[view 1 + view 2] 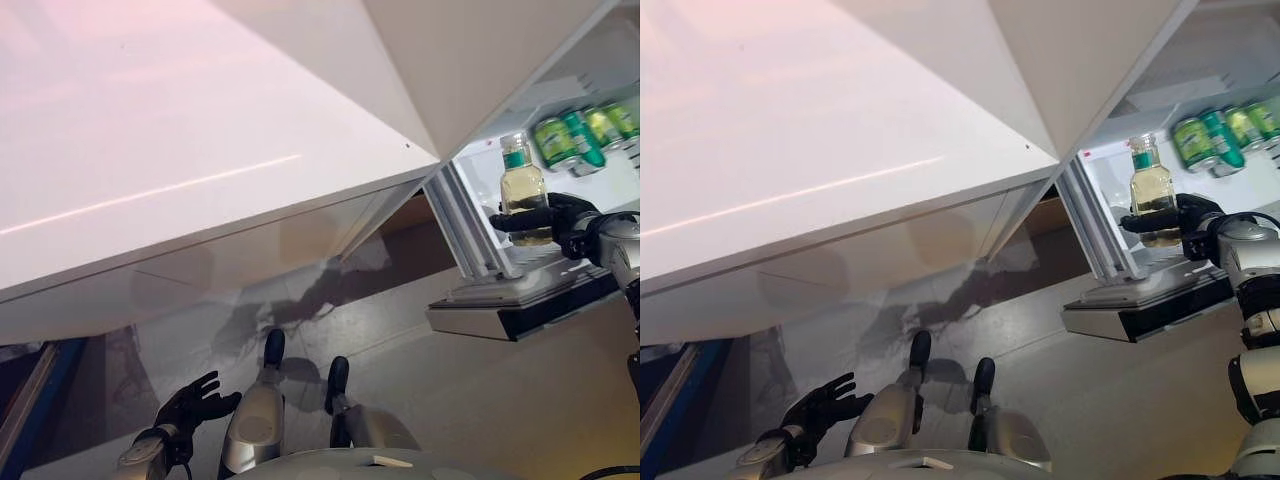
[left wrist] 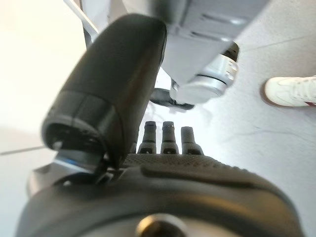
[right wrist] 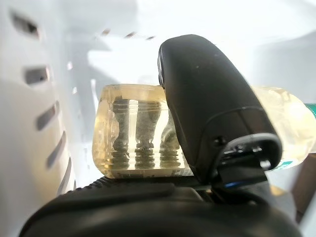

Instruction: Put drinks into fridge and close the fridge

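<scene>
Your right arm reaches up and forward from the right side, wrist roughly level, and your right hand (image 1: 562, 222) is wrapped around the bottle (image 1: 523, 188), held upright. In the right wrist view the thumb (image 3: 212, 108) lies across the near side while the fingers (image 3: 143, 131) curl round the far side (you can see them through the clear liquid). Your left arm hangs low at the lower left, and your left hand (image 1: 195, 403) holds nothing, its fingers spread and relaxed, the thumb (image 2: 113, 89) standing apart from them.
</scene>
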Tool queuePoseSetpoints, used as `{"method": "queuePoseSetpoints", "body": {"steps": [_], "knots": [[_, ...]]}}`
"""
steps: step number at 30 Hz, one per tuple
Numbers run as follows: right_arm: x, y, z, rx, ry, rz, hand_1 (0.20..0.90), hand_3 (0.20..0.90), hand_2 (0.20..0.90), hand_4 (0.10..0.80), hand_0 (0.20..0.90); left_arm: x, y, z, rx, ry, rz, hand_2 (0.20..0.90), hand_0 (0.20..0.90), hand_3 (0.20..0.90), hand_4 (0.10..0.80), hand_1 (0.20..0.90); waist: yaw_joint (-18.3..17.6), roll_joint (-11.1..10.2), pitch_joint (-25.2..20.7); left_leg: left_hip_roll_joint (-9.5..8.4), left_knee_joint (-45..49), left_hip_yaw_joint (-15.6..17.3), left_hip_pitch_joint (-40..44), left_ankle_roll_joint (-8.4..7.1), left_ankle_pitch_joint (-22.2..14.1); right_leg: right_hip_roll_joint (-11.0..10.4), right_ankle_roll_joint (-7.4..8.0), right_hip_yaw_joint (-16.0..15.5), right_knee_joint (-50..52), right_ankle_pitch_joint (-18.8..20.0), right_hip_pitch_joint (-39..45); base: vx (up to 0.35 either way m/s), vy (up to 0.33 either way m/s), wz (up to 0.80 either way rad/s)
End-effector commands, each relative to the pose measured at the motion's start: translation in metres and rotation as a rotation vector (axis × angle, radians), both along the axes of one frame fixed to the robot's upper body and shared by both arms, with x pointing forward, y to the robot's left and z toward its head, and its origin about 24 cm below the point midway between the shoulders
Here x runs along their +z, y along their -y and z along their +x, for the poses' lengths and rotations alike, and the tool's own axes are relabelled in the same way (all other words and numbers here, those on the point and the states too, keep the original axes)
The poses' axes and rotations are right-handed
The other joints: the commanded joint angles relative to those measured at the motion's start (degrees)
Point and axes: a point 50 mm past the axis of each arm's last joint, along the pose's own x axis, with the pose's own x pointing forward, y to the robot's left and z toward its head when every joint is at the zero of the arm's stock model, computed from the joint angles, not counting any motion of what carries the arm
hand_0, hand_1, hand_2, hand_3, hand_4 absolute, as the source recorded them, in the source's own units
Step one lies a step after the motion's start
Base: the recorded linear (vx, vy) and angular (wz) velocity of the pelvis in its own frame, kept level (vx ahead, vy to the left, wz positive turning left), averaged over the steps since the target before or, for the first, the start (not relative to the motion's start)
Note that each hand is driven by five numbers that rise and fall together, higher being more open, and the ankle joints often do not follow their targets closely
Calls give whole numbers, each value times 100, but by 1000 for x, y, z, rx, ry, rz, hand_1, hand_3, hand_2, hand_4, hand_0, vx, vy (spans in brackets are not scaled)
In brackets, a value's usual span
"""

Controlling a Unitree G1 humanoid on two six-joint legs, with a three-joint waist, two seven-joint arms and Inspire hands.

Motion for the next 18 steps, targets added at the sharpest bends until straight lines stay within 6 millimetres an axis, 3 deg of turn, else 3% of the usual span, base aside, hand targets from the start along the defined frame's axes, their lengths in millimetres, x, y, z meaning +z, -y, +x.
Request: {"method": "queuePoseSetpoints", "body": {"steps": [1,6,18], "knots": [[90,9,12,7,201,-128,300,200,300,100,300,5,-6,-3,-19,11,39,900,900,900,800,900,140,-42,-221,-161,85,-218,24,46,-555,116,253,-20,206,379,-424,-26,-35,5],[76,21,5,-17,74,-129,300,200,300,100,300,9,-6,11,-9,9,64,900,900,900,800,900,209,-79,-170,-151,96,-238,-33,27,-525,107,251,-116,219,379,-440,1,-55,5],[60,37,-9,-69,-137,-213,300,200,300,100,300,21,-14,26,-20,34,80,900,900,900,800,900,388,-26,-18,-204,123,-384,-196,32,-449,93,237,-225,251,393,-549,9,-47,7]]}}
